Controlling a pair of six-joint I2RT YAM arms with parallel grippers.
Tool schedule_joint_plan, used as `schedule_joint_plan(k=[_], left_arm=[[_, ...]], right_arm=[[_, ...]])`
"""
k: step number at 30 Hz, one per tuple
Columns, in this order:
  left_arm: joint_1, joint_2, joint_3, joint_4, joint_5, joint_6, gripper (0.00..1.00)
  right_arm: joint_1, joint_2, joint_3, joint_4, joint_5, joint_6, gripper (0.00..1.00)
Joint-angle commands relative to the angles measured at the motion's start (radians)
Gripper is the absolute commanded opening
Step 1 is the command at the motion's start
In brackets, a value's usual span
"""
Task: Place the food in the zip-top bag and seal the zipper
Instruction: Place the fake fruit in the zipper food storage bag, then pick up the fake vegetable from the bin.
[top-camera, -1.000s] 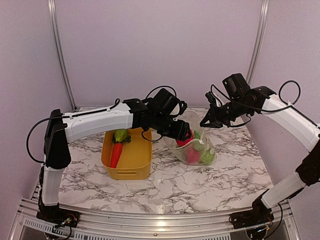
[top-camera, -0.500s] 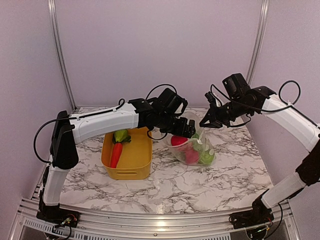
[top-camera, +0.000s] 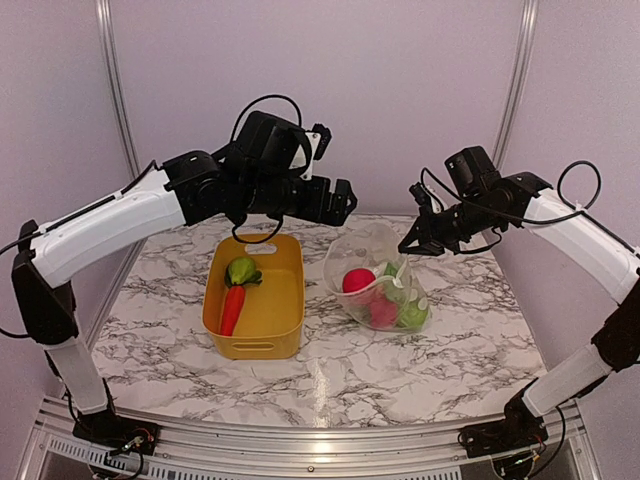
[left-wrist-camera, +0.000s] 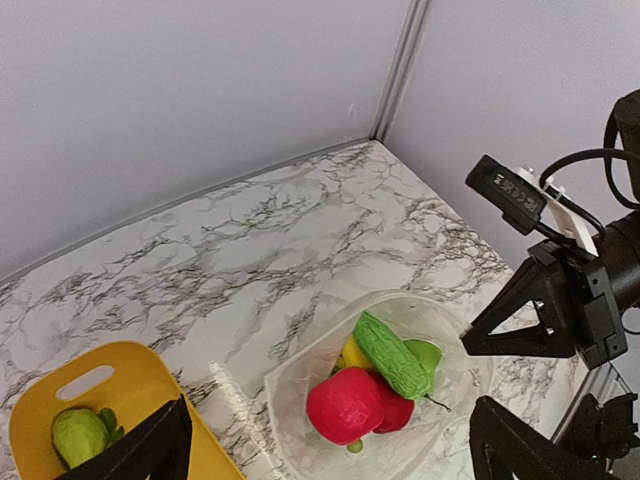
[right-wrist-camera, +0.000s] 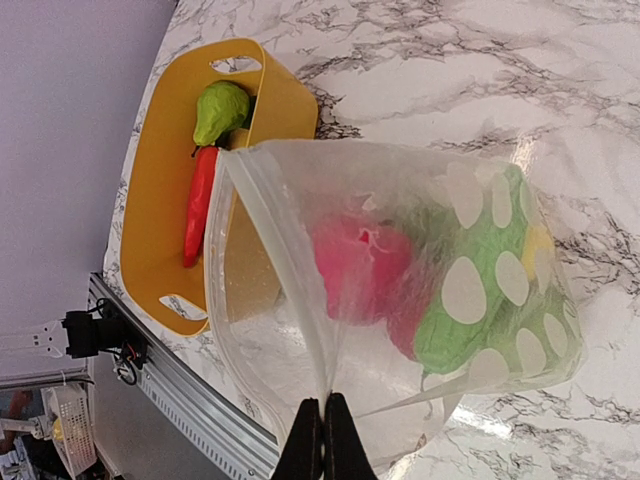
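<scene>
top external view: the dotted clear bag (top-camera: 365, 255) stands on the marble table (top-camera: 460, 340), just right of the yellow bin (top-camera: 296, 300), mouth open upward. inside lie a red apple (top-camera: 357, 281), a cucumber (left-wrist-camera: 392, 356), a lemon (left-wrist-camera: 350, 352) and other green pieces. the right gripper (right-wrist-camera: 322, 405) has its fingers pressed together on the bag's edge by the zipper (right-wrist-camera: 280, 270). a red chili pepper and a green fruit (top-camera: 241, 270) are in the bin. the left gripper (top-camera: 340, 203) hangs high to the right of the bin, fingers spread, holding nothing.

Clear dotted zip-top bag (top-camera: 362, 248) stands open; red fruit (top-camera: 358, 281), cucumber (left-wrist-camera: 392, 355) inside.
</scene>
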Motion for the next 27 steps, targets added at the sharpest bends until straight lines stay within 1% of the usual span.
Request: schedule_joint_plan(k=[1, 3, 6, 10, 13, 17, 20, 24, 27], left_arm=[[0.016, -0.138, -0.220, -0.031, -0.418, -0.023, 0.99], [0.061, -0.173, -0.319, -0.044, -0.442, -0.056, 0.99], [0.128, -0.188, -0.394, -0.121, -0.419, -0.155, 0.98], [0.157, -0.203, -0.522, -0.133, -0.416, -0.201, 0.90], [0.176, -0.191, -0.591, -0.136, -0.395, -0.241, 0.83], [0.193, -0.146, -0.623, -0.149, -0.366, -0.260, 0.78], [0.199, -0.109, -0.633, -0.151, -0.354, -0.260, 0.77], [0.210, -0.057, -0.624, -0.152, -0.354, -0.251, 0.71], [0.233, -0.023, -0.614, -0.154, -0.360, -0.274, 0.68]], right_arm=[[0.012, -0.011, 0.019, 0.032, -0.005, -0.006, 0.00], [0.012, -0.014, 0.011, 0.039, -0.005, -0.004, 0.00], [0.013, -0.019, -0.002, 0.046, -0.010, 0.001, 0.00], [0.013, -0.027, -0.012, 0.051, -0.007, 0.005, 0.00], [0.013, -0.027, -0.014, 0.052, -0.013, 0.006, 0.00], [0.013, -0.030, -0.017, 0.050, -0.011, 0.007, 0.00], [0.013, -0.033, -0.023, 0.052, -0.013, 0.008, 0.00], [0.013, -0.035, -0.028, 0.056, -0.014, 0.012, 0.00], [0.013, -0.038, -0.026, 0.056, -0.011, 0.016, 0.00]])
